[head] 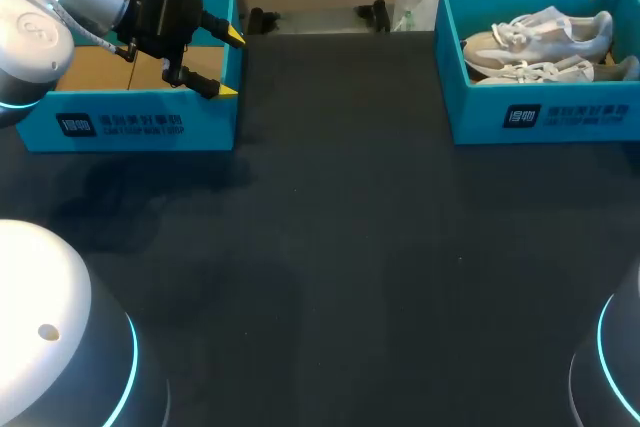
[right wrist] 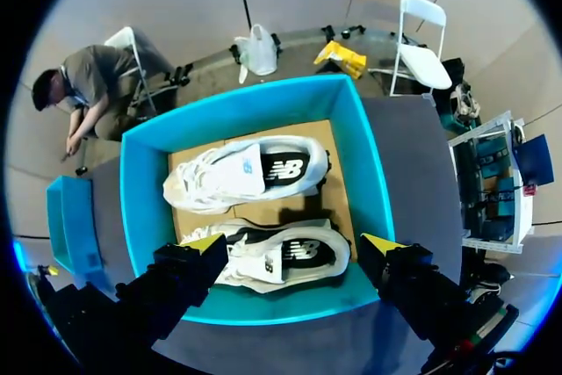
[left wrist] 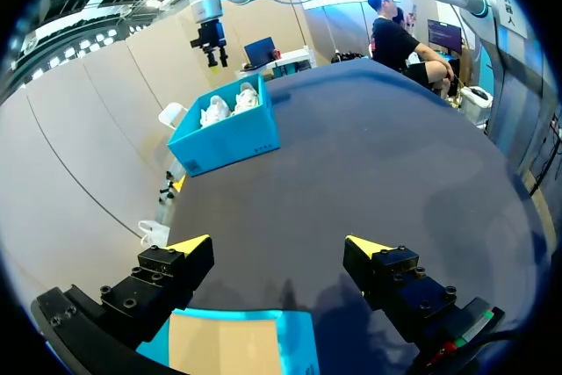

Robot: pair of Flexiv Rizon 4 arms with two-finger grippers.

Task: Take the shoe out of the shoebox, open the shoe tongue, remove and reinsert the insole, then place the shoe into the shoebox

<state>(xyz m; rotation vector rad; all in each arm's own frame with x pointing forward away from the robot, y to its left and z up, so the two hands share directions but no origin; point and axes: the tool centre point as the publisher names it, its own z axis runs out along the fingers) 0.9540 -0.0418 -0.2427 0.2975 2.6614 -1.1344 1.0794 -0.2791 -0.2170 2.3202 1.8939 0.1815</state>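
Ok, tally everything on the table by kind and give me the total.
Blue cardboard shoeboxes: 2
White lace-up sneakers: 2, both in the right-hand box
Total: 4

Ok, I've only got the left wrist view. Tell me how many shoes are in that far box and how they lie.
Observer: Two, a white shoe and a second shoe, both upright on the shoebox's cardboard floor.
Operator: Give me the right hand's state.
Observer: The right hand is open, above the second shoe, touching nothing.
Operator: Now the box under my left hand.
Observer: Head view shows the left box with bare cardboard, no shoe in sight.
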